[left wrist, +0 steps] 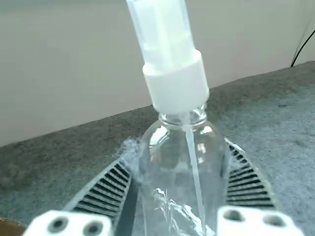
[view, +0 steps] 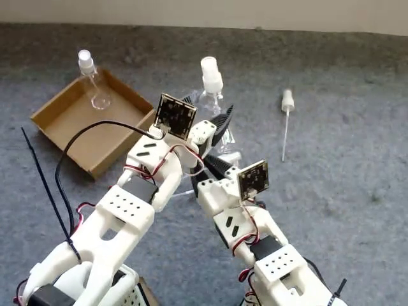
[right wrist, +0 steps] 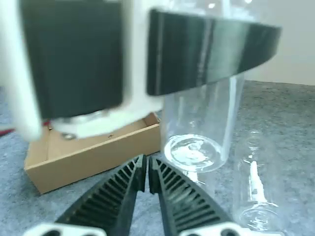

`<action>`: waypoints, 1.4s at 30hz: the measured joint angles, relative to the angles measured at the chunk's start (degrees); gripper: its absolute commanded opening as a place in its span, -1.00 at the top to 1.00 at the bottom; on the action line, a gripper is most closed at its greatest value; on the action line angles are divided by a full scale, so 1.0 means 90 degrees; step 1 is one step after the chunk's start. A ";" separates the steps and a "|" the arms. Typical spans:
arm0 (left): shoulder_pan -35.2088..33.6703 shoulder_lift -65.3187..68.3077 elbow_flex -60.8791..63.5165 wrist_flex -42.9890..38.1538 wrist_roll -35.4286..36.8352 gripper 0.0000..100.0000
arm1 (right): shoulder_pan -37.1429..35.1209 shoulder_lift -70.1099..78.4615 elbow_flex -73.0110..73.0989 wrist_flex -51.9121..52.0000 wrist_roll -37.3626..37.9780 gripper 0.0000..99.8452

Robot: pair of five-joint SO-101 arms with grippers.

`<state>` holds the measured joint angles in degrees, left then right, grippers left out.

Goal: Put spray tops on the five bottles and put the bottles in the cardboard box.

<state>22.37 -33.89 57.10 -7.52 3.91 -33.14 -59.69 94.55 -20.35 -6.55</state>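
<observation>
My left gripper (left wrist: 182,196) is shut on a clear bottle (left wrist: 179,167) that stands upright with a white spray top (left wrist: 170,64) on its neck. From above, this bottle (view: 210,95) rises over the table's middle in the left gripper (view: 207,116). My right gripper (right wrist: 147,172) is shut and empty, low beside the held bottle's base (right wrist: 197,147); in the high view the right gripper (view: 213,162) lies just in front of it. The cardboard box (view: 70,121) at back left holds one capped bottle (view: 92,80). A loose spray top (view: 287,102) lies at back right.
Another clear bottle (right wrist: 253,182) without a top stands by the held one, and clear plastic (view: 228,145) shows between the two grippers. A black cable (view: 38,172) trails along the left arm. Grey carpet (view: 344,172) covers the table.
</observation>
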 measured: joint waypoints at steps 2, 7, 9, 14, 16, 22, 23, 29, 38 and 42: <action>0.0010 0.0000 0.0039 0.0000 0.0000 0.87 | 0.0137 0.0000 0.0000 0.0000 0.0000 0.99; -0.0029 0.0000 0.0166 0.0000 0.0000 0.87 | 0.0410 0.0000 0.0000 0.0000 0.0000 0.99; -0.0039 -0.0020 0.0254 0.0000 0.0000 0.87 | 0.0518 0.0000 0.0000 0.0000 0.0000 0.99; -0.0049 -0.0694 0.0557 0.0000 -0.0010 0.87 | 0.0684 0.0000 0.0000 0.0000 0.0000 0.99; -0.0049 -0.0918 0.0557 0.0000 -0.0010 0.87 | 0.0625 0.0000 0.0000 0.0000 0.0000 0.99; 0.0147 -0.1104 0.0557 0.0000 0.0000 0.87 | 0.0068 0.0000 0.0000 0.0000 0.0000 0.99; 0.0274 -0.1114 0.0557 0.0000 0.0000 0.87 | 0.0059 0.0000 0.0000 0.0000 0.0000 0.99; 0.0547 -0.1241 0.0537 -0.0039 0.0029 0.87 | 0.0029 -0.0733 0.0078 0.0010 0.0000 0.99; 0.0801 -0.1426 0.0537 -0.0049 0.0039 0.87 | 0.0000 -0.3155 0.0166 0.1690 0.0000 0.99; 0.0889 -0.1426 0.0615 -0.0059 0.0039 0.87 | 0.0000 -0.4122 0.0166 0.2589 0.0000 0.99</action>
<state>30.37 -46.73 62.64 -8.04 4.26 -33.14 -96.79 96.04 2.95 -6.55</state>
